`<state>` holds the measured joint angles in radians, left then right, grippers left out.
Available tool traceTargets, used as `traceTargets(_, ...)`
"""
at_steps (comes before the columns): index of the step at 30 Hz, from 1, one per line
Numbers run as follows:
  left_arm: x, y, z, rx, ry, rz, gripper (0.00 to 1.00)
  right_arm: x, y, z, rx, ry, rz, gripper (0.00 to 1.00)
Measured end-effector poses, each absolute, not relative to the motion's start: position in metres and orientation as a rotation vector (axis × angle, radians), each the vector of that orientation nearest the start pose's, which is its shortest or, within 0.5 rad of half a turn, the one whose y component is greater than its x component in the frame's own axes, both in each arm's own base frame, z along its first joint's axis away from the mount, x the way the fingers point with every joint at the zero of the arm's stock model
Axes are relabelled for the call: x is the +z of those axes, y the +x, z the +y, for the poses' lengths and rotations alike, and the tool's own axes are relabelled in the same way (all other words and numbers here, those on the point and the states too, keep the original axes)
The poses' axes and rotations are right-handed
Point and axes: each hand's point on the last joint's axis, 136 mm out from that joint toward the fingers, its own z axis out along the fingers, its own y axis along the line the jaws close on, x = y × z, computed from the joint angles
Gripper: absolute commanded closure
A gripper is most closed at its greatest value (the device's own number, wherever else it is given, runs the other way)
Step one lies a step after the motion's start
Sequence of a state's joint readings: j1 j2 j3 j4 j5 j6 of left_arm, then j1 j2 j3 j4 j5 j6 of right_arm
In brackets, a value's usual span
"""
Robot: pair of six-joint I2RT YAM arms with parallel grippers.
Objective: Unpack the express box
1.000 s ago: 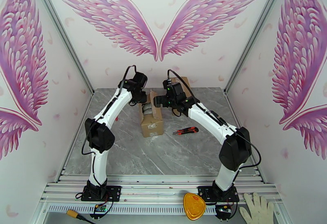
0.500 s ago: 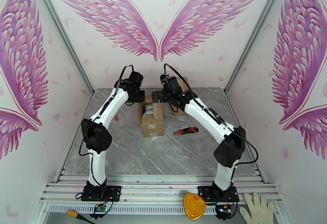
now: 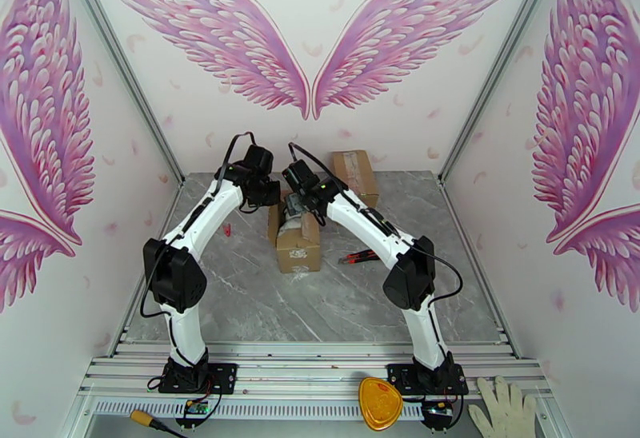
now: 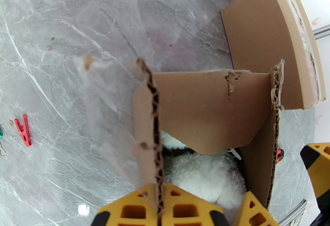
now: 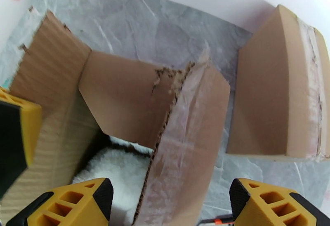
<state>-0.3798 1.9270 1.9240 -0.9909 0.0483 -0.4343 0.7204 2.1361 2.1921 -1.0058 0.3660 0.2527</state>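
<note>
The open express box (image 3: 298, 241) stands mid-table with its flaps up. Inside it lies a white fluffy item (image 4: 204, 177) (image 5: 111, 169). My left gripper (image 3: 269, 192) (image 4: 159, 208) is shut on the edge of the box's left flap (image 4: 154, 132), which runs up between its yellow fingers. My right gripper (image 3: 296, 201) (image 5: 173, 206) hangs over the box's far end. It is open, its fingers (image 5: 78, 202) straddling the taped right flap (image 5: 185, 140) without touching it.
A second, sealed cardboard box (image 3: 356, 174) (image 5: 272, 90) sits just behind to the right. A red-handled utility knife (image 3: 358, 256) lies right of the box, partly under my right arm. A red clip (image 4: 24, 130) lies on the marble to the left.
My right gripper has swung left from beside the box to over its right flap and narrowed a little. My left gripper has shut on the left flap.
</note>
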Motion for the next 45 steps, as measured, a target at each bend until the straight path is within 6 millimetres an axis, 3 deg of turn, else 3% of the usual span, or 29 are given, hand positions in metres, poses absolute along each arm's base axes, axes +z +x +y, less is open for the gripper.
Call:
traceTargets(9, 0.216, 0.451, -0.188, -0.366, -0.056, 2.593, 1.0, 0.223, 0.447, 0.297, -0.124, -0.429, 2.387, 0.27)
traceTargets(14, 0.215, 0.45, -0.187, -0.356, -0.029, 2.582, 1.0, 0.223, 0.447, 0.294, -0.062, -0.412, 2.413, 0.3)
traceTargets(21, 0.211, 0.45, -0.179, -0.348, -0.02, 2.582, 1.0, 0.239, 0.443, 0.262, 0.005, -0.336, 2.432, 0.31)
traceTargets(27, 0.212, 0.451, -0.182, -0.379, -0.01, 2.577, 1.0, 0.223, 0.44, 0.241, 0.094, -0.264, 2.474, 0.33)
traceTargets(34, 0.212, 0.452, -0.182, -0.401, -0.006, 2.576, 1.0, 0.181, 0.436, 0.224, 0.329, -0.147, 2.547, 0.35)
traceTargets(37, 0.212, 0.452, -0.183, -0.403, -0.004, 2.576, 1.0, 0.18, 0.436, 0.226, 0.451, -0.126, 2.515, 0.34)
traceTargets(40, 0.212, 0.452, -0.184, -0.412, 0.001, 2.577, 1.0, 0.183, 0.436, 0.227, 0.533, -0.107, 2.479, 0.25)
traceTargets(45, 0.212, 0.451, -0.187, -0.448, 0.008, 2.575, 1.0, 0.184, 0.44, 0.222, 0.538, -0.1, 2.469, 0.22)
